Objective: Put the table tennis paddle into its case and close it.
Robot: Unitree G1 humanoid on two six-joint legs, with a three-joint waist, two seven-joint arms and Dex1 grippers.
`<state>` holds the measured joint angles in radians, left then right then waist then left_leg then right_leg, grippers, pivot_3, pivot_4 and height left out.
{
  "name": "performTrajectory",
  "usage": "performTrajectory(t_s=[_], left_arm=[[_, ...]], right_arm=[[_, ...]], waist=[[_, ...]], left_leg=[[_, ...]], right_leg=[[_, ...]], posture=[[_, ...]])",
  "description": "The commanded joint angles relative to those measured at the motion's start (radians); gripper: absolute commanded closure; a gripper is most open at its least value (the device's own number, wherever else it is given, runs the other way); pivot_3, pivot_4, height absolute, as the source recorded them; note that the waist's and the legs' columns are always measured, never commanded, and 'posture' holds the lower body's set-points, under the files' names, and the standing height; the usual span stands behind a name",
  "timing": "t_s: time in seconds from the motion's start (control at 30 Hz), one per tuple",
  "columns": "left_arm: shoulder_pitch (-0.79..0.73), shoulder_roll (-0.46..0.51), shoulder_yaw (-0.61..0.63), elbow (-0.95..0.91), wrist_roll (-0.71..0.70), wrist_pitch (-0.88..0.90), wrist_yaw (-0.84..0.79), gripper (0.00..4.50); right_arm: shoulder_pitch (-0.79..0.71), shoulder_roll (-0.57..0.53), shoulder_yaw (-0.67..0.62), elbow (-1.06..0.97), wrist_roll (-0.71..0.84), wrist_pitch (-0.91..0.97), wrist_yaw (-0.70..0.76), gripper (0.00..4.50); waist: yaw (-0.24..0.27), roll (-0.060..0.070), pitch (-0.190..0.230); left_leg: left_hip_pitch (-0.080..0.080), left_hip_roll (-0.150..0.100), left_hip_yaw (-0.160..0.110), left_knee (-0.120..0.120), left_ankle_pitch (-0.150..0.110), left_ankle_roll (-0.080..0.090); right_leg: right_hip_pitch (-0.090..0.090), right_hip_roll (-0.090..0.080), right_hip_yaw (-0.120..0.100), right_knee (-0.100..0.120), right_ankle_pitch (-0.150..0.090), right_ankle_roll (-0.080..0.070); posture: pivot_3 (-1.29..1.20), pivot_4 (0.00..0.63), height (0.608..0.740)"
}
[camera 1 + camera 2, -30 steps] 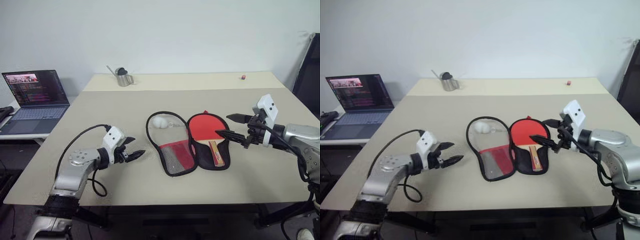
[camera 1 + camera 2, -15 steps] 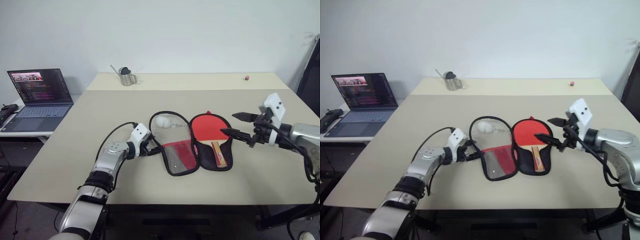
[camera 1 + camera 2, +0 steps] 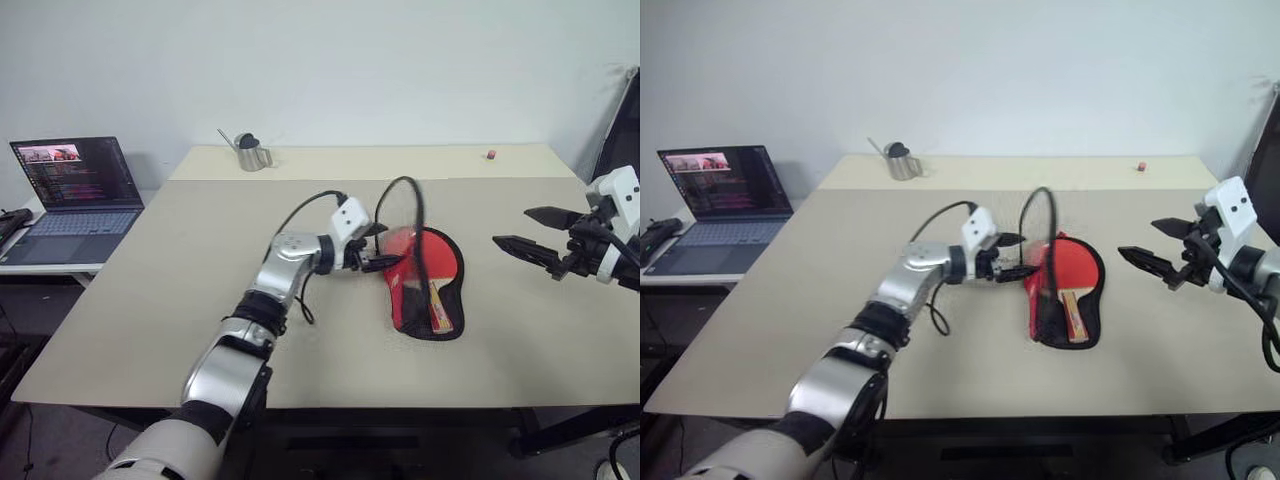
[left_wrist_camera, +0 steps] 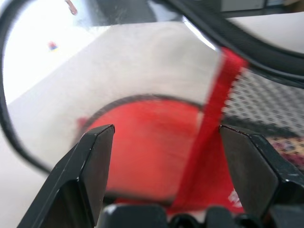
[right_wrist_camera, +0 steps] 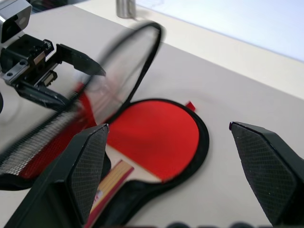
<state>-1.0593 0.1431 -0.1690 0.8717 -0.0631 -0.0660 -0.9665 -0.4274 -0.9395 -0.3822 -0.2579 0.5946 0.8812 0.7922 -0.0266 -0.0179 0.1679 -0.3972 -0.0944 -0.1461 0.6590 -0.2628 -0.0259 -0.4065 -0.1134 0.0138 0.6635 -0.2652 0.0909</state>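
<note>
Paddle (image 3: 432,266) (one) lies in one half-folded case (image 3: 441,321), two end effectors nearby.

Even indoor light, motion-blurred wrist views

Red paddle (image 3: 425,262) lies inside half-folded case (image 3: 445,322).

Office or lab, laptop (image 3: 75,195), plain table (image 3: 150,290)
</note>
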Motion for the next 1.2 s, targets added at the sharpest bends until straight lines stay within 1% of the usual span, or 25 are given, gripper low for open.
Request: performTrajectory(t_s=[0.03,0.17,0.27,0.37,0.43,0.57,0.63,0.73,0.97,1.2], left_arm=[[-0.059,-0.03,0.008,0.073,0.022,-0.055,0.039,0.66],[-0.059,-0.033,0.016,0.102,0.03,-0.085,0.041,0.66],[-0.037,-0.001,0.025,0.086,0.026,-0.084,0.028,0.66],[-0.002,0.045,0.046,0.036,0.001,-0.064,0.003,0.66],[0.037,0.073,0.067,-0.038,-0.036,-0.027,-0.038,0.66],[0.176,0.155,0.092,-0.318,-0.146,0.152,-0.162,0.66],[0.249,0.203,0.101,-0.464,-0.193,0.251,-0.187,0.66],[0.318,0.259,0.118,-0.599,-0.228,0.341,-0.175,0.66],[0.394,0.313,0.151,-0.756,-0.272,0.445,-0.11,0.66],[0.417,0.317,0.153,-0.804,-0.28,0.476,-0.075,0.66]], right_arm=[[0.009,-0.013,-0.047,-0.025,0.017,0.002,-0.018,0.04],[0.014,0.0,-0.037,-0.024,0.018,0.013,-0.058,0.04],[0.003,0.02,-0.011,-0.005,0.01,0.021,-0.099,0.04],[-0.019,0.069,0.034,0.028,-0.002,0.041,-0.158,0.04],[-0.03,0.093,0.069,0.049,-0.003,0.074,-0.18,0.04],[-0.062,0.14,0.151,0.116,-0.036,0.081,-0.199,0.04],[-0.074,0.159,0.194,0.163,-0.064,0.053,-0.19,0.04],[-0.098,0.185,0.239,0.244,-0.113,0.019,-0.198,0.04],[-0.123,0.234,0.317,0.381,-0.19,-0.062,-0.165,0.04],[-0.161,0.298,0.381,0.484,-0.249,-0.12,-0.133,0.04]], waist=[[-0.002,0.0,0.0],[-0.002,0.0,0.0],[-0.003,0.0,0.0],[-0.006,0.0,0.0],[-0.007,0.0,0.0],[-0.008,0.0,0.0],[-0.008,0.0,0.0],[-0.005,0.0,0.0],[-0.003,0.0,0.0],[-0.006,0.0,0.0]], left_leg=[[0.0,0.0,0.0,0.0,0.0,0.0],[0.0,0.0,0.0,0.001,0.0,0.001],[0.0,0.0,-0.001,0.002,0.0,0.0],[0.0,0.0,-0.002,0.002,0.0,0.0],[0.001,0.0,-0.002,0.002,0.0,0.0],[0.0,0.0,-0.003,0.002,0.0,0.0],[0.0,0.0,-0.004,0.002,0.0,0.0],[0.0,0.0,-0.004,0.002,0.0,0.0],[0.0,0.0,-0.005,0.003,0.0,-0.001],[0.001,0.001,-0.005,0.003,0.0,-0.001]], right_leg=[[0.0,0.0,0.0,0.0,0.0,0.0],[0.0,0.0,0.001,0.0,0.001,0.001],[0.0,0.0,0.001,0.0,0.001,0.001],[0.0,0.0,0.002,0.001,0.001,0.001],[0.0,0.0,0.002,0.001,0.001,0.001],[-0.001,0.001,0.002,0.001,0.001,0.001],[-0.001,0.001,0.002,0.001,0.001,0.001],[-0.001,0.001,0.002,0.001,0.001,0.001],[0.0,0.001,0.001,0.001,0.002,0.0],[0.0,0.002,0.002,0.001,0.002,-0.001]], posture=[[0.0,0.15,0.74],[0.0,0.15,0.74],[0.0,0.15,0.74],[0.0,0.15,0.74],[0.0,0.15,0.74],[0.0,0.15,0.74],[0.0,0.15,0.74],[0.0,0.15,0.74],[0.0,0.15,0.74],[0.0,0.15,0.74]])
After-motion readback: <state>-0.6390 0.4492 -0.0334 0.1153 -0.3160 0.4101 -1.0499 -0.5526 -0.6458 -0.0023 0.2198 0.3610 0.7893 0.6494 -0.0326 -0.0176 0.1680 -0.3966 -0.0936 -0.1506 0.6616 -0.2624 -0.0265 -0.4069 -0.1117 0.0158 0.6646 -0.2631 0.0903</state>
